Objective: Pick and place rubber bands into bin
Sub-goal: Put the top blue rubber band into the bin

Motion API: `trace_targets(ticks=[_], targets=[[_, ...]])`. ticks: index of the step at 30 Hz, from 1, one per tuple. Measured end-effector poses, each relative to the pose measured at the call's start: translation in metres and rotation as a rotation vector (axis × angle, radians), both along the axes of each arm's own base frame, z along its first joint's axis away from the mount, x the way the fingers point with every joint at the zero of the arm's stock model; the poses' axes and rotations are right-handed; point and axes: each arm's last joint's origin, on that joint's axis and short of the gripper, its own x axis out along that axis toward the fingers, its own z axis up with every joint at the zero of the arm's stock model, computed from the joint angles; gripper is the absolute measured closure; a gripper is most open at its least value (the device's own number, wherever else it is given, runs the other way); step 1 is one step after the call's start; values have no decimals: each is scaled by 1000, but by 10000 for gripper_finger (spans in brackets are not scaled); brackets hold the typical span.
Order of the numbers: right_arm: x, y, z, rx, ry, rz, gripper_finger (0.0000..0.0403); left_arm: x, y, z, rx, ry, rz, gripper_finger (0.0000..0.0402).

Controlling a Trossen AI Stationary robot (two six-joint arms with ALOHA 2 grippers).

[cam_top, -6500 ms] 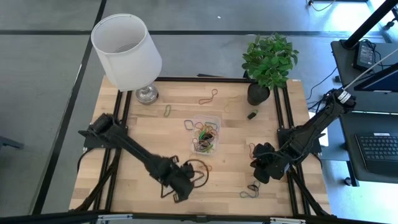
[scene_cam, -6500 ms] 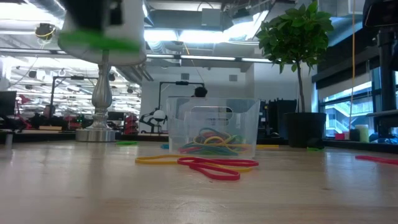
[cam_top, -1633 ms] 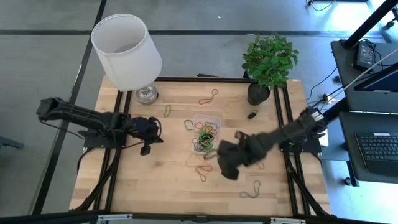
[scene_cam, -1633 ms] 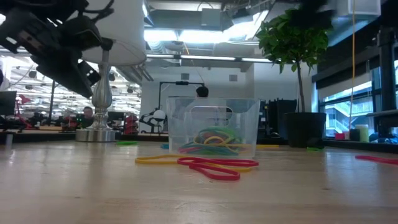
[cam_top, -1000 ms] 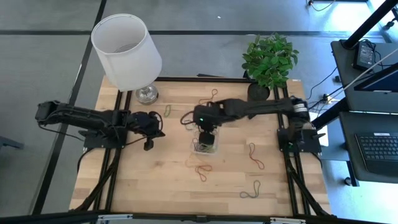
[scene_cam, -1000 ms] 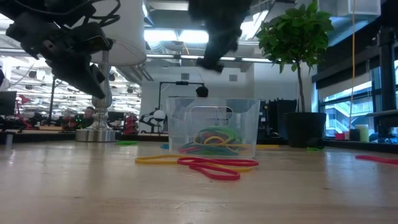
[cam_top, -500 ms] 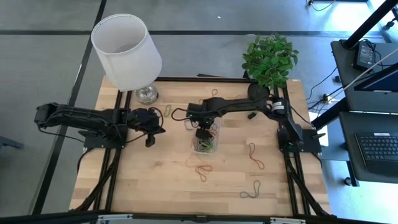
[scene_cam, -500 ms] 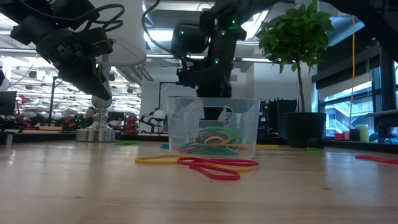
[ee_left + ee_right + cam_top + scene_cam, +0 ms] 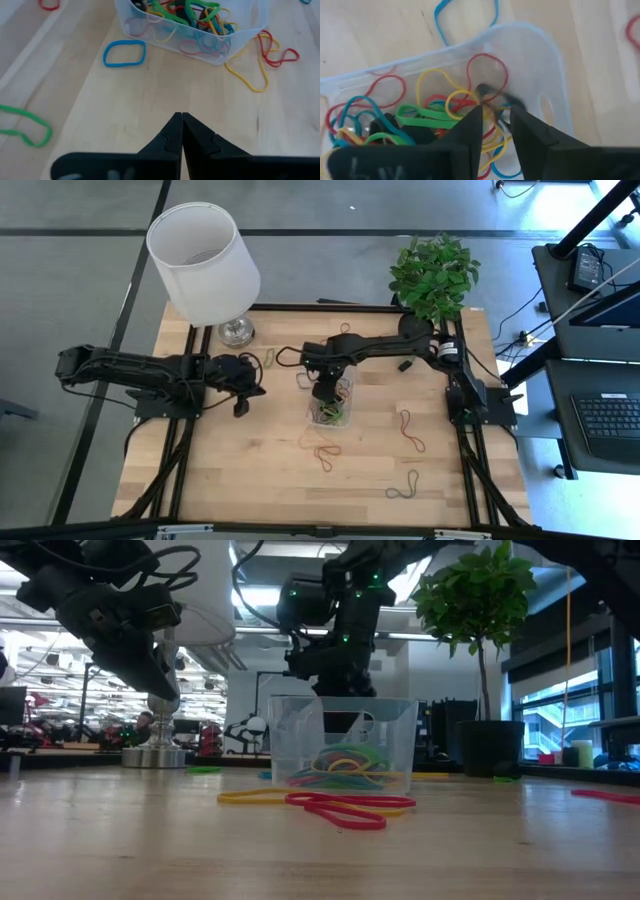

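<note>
Showing the table [image 9: 250, 480], then the bin [image 9: 333, 395] mid-table, right gripper [image 9: 496, 116] parted above it, left gripper [image 9: 181, 120] pressed together at left; loose rubber bands [image 9: 322, 452] lie nearer: light, limp, best pinched on one strand.

The bin [image 9: 332, 399] sits mid-desk [image 9: 240, 470] with bands [image 9: 430, 117] piled in it. The lamp [image 9: 203, 265] stands at the back left corner, the plant [image 9: 432, 280] at the back right. Loose bands [image 9: 322, 453] lie toward the front edge.

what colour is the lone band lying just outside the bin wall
Blue; the band beside the bin shows best in the left wrist view.
</note>
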Motion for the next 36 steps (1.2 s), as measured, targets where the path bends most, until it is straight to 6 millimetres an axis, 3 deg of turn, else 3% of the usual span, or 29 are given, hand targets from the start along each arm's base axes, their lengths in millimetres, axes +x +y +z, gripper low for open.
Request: trace_targets(ticks=[9, 18, 24, 28, 36], targets=[[-12, 6, 33, 38, -38, -39, 296, 0, -1, 0, -23, 5, -27, 398], [-34, 9, 83, 51, -134, -114, 347, 0, -5, 0, -58, 6, -38, 398], [-58, 16, 103, 34, -117, -164, 396, -1, -12, -1, -73, 22, -73, 398], [-83, 15, 100, 64, -146, -251, 396, -2, -16, -2, -71, 39, -93, 398], [-148, 12, 72, 128, -332, -503, 398, -2, -17, -2, -64, 39, -95, 398]])
